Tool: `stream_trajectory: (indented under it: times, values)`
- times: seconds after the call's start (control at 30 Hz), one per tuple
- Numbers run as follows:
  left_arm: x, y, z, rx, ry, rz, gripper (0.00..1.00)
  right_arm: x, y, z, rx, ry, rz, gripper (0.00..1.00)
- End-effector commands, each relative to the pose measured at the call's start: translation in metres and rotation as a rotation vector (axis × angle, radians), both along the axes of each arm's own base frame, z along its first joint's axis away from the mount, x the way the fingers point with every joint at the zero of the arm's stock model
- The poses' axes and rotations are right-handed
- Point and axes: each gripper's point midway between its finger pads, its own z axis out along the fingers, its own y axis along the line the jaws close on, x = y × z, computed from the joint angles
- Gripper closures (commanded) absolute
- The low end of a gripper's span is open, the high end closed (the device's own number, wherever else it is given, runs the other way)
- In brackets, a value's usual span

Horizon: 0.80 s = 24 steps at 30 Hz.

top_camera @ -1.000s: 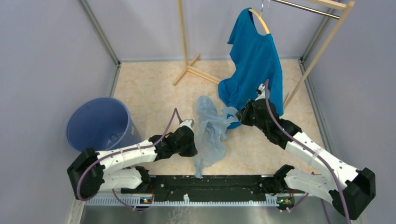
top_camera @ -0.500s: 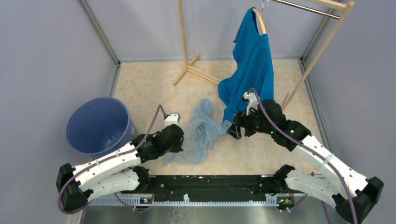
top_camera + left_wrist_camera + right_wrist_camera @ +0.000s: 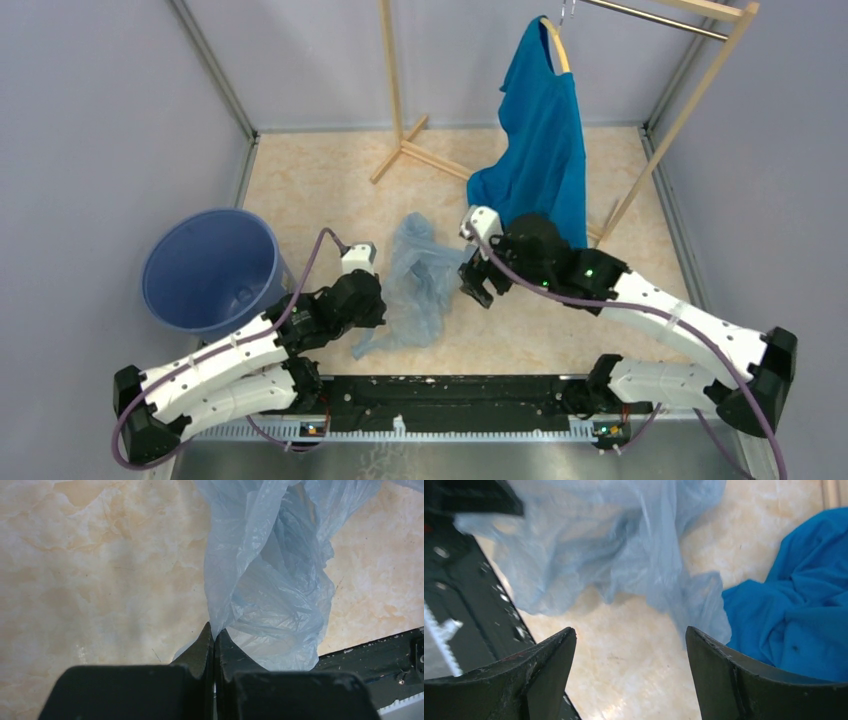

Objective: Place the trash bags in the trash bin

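We see the left gripper [image 3: 214,635] clenched on the trash bag [image 3: 415,275], mid-table, right of the trash bin [image 3: 200,250]. The right gripper [image 3: 629,630] is released beside it, with the T-shirt [image 3: 545,130] hanging just beyond.

The trash bag [image 3: 415,280] is resting on the table [image 3: 300,190]. The trash bin [image 3: 205,270] is standing well to its left. The left gripper [image 3: 214,632] is touching its near-left edge, and the right gripper [image 3: 629,635] is hanging just right of it. The T-shirt [image 3: 540,150] is hanging behind it, rightward.

Bright, even light; soft shadows, near foreground slightly blurred.
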Motion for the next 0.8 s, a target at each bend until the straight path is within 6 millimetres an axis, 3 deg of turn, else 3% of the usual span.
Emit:
stream_trajectory:
  times: [0.0, 0.13, 0.23, 0.4, 0.57, 0.77]
  values:
    - [0.005, 0.006, 0.0, 0.016, -0.03, 0.023, 1.0, 0.016, -0.017, -0.033, -0.216, -0.11, -0.072, 0.2]
    - [0.003, 0.003, -0.003, 0.007, -0.021, 0.003, 1.0, 0.031, -0.028, -0.038, -0.279, -0.17, -0.14, 0.2]
    - [0.002, 0.002, -0.001, 0.0, -0.027, -0.004, 1.0, 0.041, -0.024, -0.041, -0.266, -0.205, -0.161, 0.2]
    - [0.001, -0.001, 0.003, -0.024, -0.035, -0.025, 1.0, 0.059, -0.01, -0.037, -0.1, -0.182, -0.172, 0.21]
    - [0.0, -0.004, 0.005, -0.029, -0.037, -0.045, 1.0, 0.054, 0.0, -0.056, -0.106, -0.12, -0.102, 0.31]
    - [0.002, -0.007, 0.007, -0.032, -0.047, -0.053, 1.0, 0.05, 0.003, -0.068, -0.093, -0.093, -0.097, 0.34]
